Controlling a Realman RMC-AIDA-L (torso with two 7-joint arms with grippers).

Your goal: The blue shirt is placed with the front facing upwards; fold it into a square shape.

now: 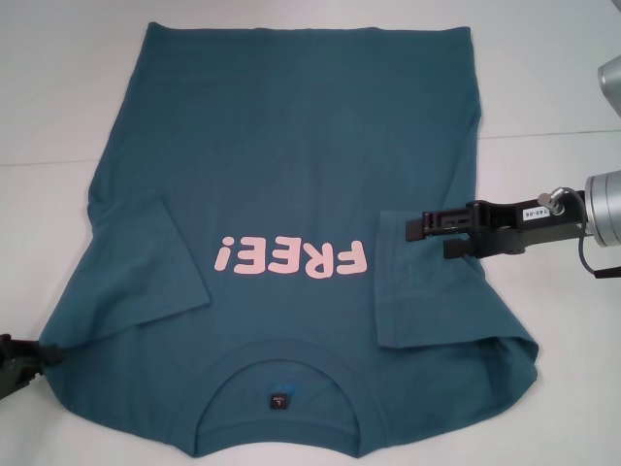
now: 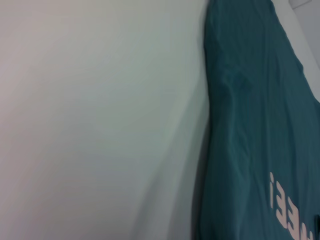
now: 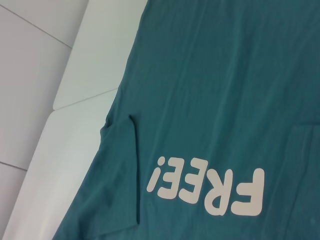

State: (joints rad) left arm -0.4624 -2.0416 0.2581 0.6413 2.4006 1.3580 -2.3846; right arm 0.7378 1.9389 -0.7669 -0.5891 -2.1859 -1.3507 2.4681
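The right gripper (image 1: pixel 427 233) reached in level from the right, its dark fingers set wide apart, while the left gripper (image 1: pixel 19 364) sat low at the near-left edge.

A white table (image 1: pixel 543 87) fills the scene (a thin seam crosses its surface on each side).
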